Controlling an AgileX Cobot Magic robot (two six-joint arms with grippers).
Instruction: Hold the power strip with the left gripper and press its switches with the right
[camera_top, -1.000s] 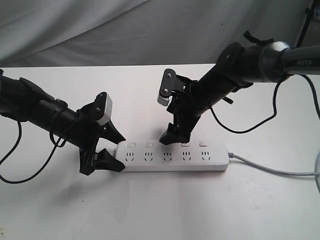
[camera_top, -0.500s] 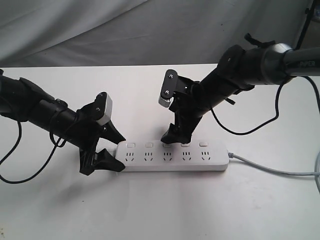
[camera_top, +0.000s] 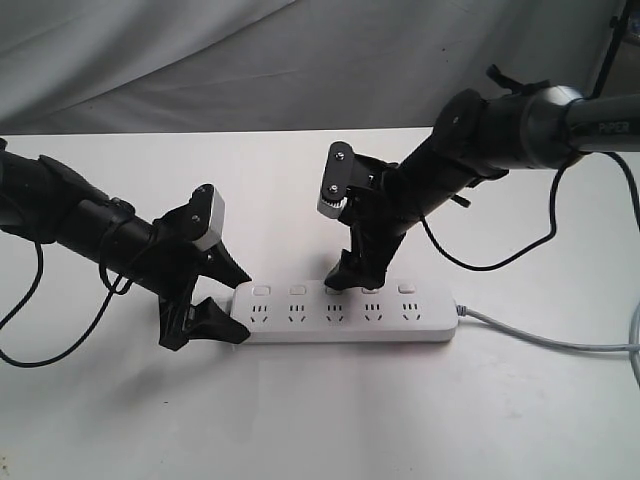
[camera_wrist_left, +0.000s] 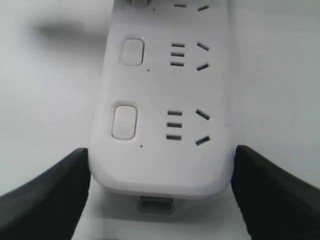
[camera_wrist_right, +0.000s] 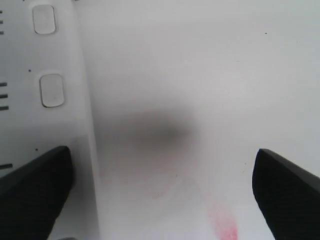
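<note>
Cloth (camera_top: 200, 60) is hanging grey behind the white table (camera_top: 300, 420) we are working on. At left our left gripper (camera_top: 238, 307) is clamping the power strip (camera_top: 345, 315) by its end, mid-table; further right our right gripper (camera_top: 342, 276) is holding its jaws apart at the switches (camera_top: 298, 290).

Right gripper (camera_top: 342, 276) is covering the 3rd of the switches (camera_top: 298, 290). Pressing or just above it? Can't tell from here.

Left gripper (camera_top: 242, 306) hides the end of the power strip (camera_top: 350, 318).

Grey cord (camera_top: 530, 335) runs off the right edge, and left arm (camera_top: 60, 215) and right arm (camera_top: 520, 125) are cut off at the sides.

The left wrist view shows only 2 switches whole, and the right wrist view clips the sockets.
</note>
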